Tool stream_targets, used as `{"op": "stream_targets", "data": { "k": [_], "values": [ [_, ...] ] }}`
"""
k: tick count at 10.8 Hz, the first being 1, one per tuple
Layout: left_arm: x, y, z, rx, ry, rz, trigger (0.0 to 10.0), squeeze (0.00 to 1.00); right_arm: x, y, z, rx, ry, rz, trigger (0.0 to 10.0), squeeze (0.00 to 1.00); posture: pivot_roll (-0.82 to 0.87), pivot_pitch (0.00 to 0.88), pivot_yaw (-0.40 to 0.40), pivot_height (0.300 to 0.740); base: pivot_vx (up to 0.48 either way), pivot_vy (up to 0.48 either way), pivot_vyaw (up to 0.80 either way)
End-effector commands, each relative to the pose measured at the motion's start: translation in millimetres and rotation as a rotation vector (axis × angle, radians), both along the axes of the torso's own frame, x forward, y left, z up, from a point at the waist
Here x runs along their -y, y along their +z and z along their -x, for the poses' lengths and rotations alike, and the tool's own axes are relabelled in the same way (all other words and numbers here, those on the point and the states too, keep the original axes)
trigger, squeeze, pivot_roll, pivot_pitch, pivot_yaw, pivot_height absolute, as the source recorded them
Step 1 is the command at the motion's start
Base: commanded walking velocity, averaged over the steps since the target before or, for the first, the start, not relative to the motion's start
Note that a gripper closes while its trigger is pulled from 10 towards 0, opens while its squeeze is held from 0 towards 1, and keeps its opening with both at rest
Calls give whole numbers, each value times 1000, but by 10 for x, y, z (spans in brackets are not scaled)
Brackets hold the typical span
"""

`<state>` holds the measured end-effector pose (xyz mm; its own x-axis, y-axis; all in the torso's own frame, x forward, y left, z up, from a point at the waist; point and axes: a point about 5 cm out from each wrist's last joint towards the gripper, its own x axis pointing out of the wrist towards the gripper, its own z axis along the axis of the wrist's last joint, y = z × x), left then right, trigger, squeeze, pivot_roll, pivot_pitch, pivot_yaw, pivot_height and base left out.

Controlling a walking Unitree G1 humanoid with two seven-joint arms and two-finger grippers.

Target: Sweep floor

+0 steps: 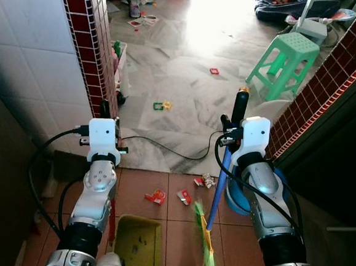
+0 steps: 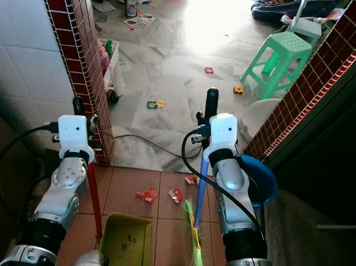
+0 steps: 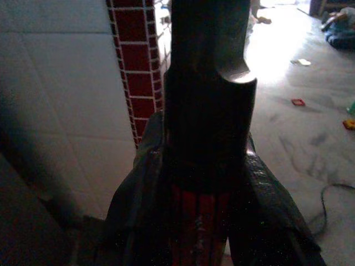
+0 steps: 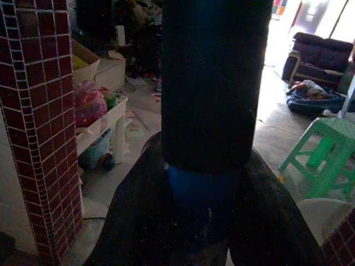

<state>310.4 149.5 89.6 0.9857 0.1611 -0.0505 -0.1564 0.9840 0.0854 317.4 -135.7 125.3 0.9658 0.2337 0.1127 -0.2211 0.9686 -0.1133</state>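
My left gripper point(image 1: 105, 111) is shut on the black grip of a red dustpan handle point(image 2: 94, 200). The handle point(image 3: 198, 221) runs down to a yellow-green dustpan point(image 1: 137, 244) resting on the terracotta tiles between my arms. My right gripper point(image 1: 229, 134) is shut on a blue broom handle point(image 1: 221, 186) just below its black top grip point(image 4: 208, 83). The broom's green bristles point(image 1: 206, 240) touch the floor right of the dustpan. Red and white litter scraps point(image 1: 156, 196) point(image 1: 184, 197) point(image 1: 206, 181) lie on the tiles ahead of the dustpan. More small bits point(image 1: 161, 106) point(image 1: 214, 70) lie on the marble floor beyond.
A red brick pillar point(image 1: 93, 40) stands close on the left and a brick wall point(image 1: 330, 77) on the right. A blue basin point(image 1: 240, 199) sits behind my right arm. A black cable point(image 1: 164, 147) crosses the threshold. A green stool point(image 1: 285, 61) stands far right.
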Motion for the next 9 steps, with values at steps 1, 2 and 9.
{"op": "stream_targets", "data": {
  "k": [1, 2, 9],
  "values": [
    [-17, 85, -25, 4, -6, -8, 10000, 0, 5, 121, -18, 54, -6, 7, 10000, 0, 17, 50, -64, 740, 0, 0, 0],
    [-31, 36, 9, -40, -13, -32, 10000, 0, 1, 123, -18, 54, -5, 7, 10000, 0, 17, 53, -66, 740, 0, 0, 0],
    [1, 333, 136, 115, -22, -1, 10000, 0, 32, 175, -24, 82, -24, 9, 10000, 0, 16, 52, -65, 740, 47, 0, 84]
  ]
}}
